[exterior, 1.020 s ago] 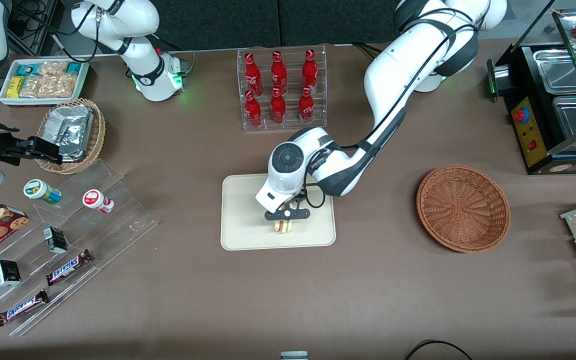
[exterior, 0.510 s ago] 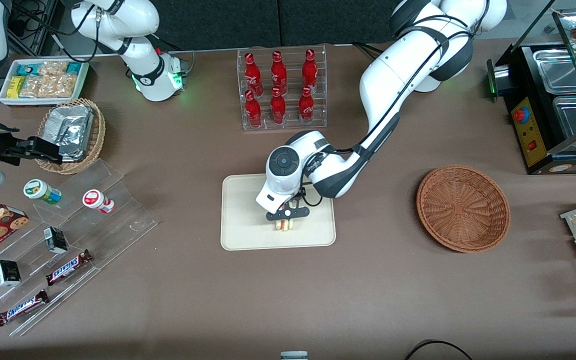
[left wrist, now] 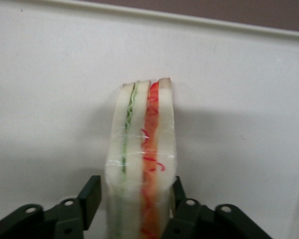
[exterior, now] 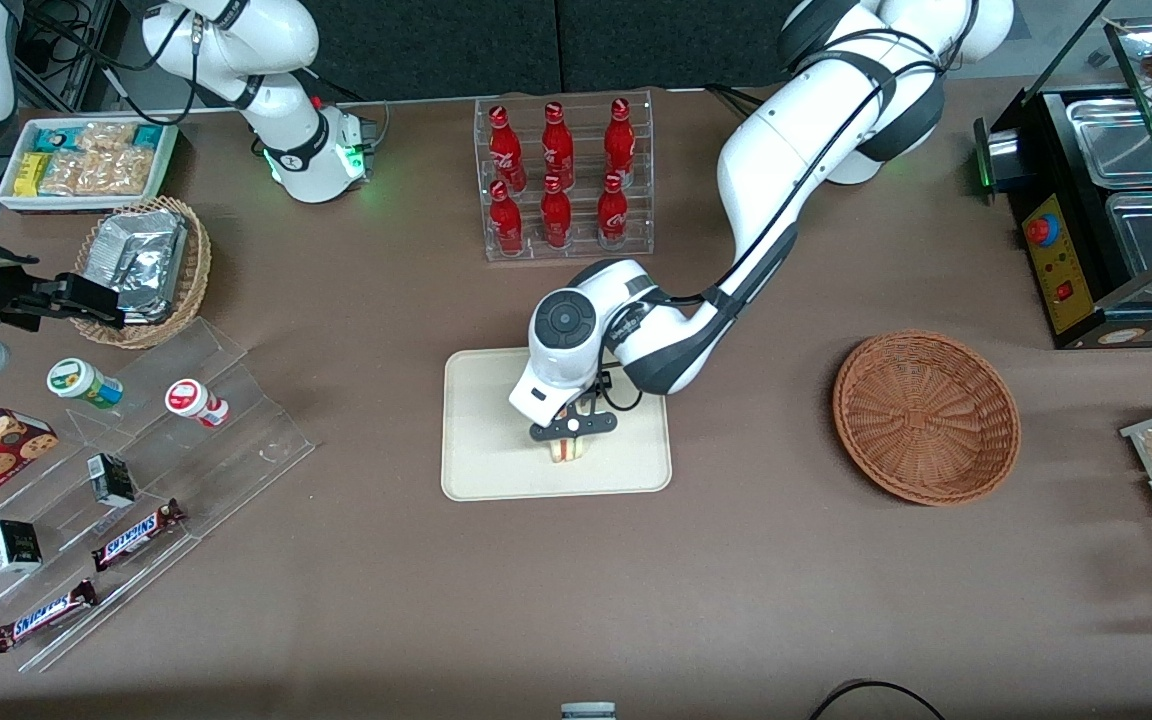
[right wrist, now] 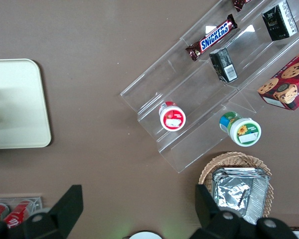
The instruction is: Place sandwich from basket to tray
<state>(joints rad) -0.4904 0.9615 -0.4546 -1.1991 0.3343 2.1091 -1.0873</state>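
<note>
- While the gripper hangs low over the tray, its two black fingers stand at either flank of the sandwich, and the claw is opening around the wedge
- The sandwich stands on edge between the fingers, its layered side facing the wrist camera: green filling on one side, red and orange on the other, under clear wrap
- In the front view, the sandwich shows directly beneath the gripper, over the tray; whether its lower edge touches the tray surface cannot be told
- The cream tray surface fills the area around the claw, with the tray rim visible past the sandwich tip
- The basket lies well apart from the gripper, toward the working arm's end of the table, with nothing visible in it
- A rack of red bottles stands farther from the front camera than the gripper
</note>
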